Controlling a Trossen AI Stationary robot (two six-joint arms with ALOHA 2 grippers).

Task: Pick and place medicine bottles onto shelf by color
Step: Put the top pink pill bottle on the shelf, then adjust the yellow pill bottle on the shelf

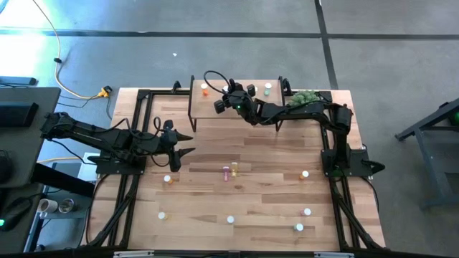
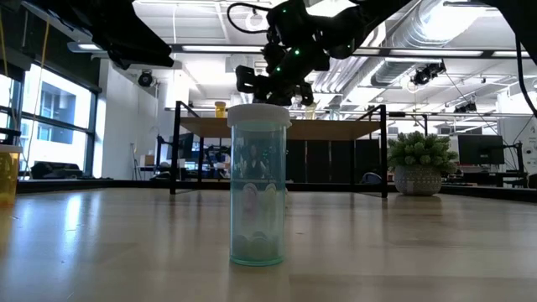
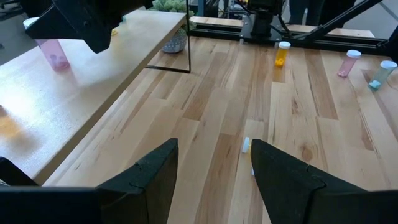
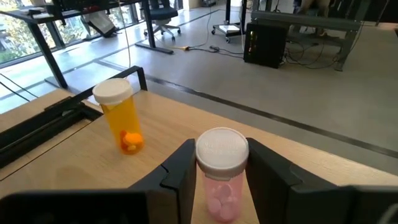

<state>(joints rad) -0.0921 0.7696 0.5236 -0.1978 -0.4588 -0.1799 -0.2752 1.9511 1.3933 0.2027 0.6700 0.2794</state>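
Observation:
The shelf (image 1: pixel 237 87) stands at the table's far edge. An orange bottle (image 4: pixel 121 118) and a green bottle (image 1: pixel 267 89) stand on it. My right gripper (image 4: pixel 221 165) is over the shelf's left half (image 1: pixel 224 100), shut on a pink bottle (image 4: pixel 222 186) with a white cap. My left gripper (image 1: pixel 191 142) hovers open and empty over the table's left middle; it also shows in the left wrist view (image 3: pixel 214 180). Several more bottles stand or lie loose on the table, among them a pink one (image 1: pixel 226 172) and a yellow one (image 1: pixel 234 168). My right gripper pinches the pink bottle between its two fingers at the white cap (image 4: pixel 222 152) and the top of the body. The bottle stands upright. In the left wrist view its bottom (image 3: pixel 57 62) seems to rest on the shelf board.
A small green plant (image 1: pixel 303 97) sits by the shelf's right end. Loose bottles are spread over the near half of the table, such as those in the high view (image 1: pixel 167 179) (image 1: pixel 305 174) (image 1: pixel 298 228). A green bottle (image 2: pixel 258 189) stands right in front of the low camera.

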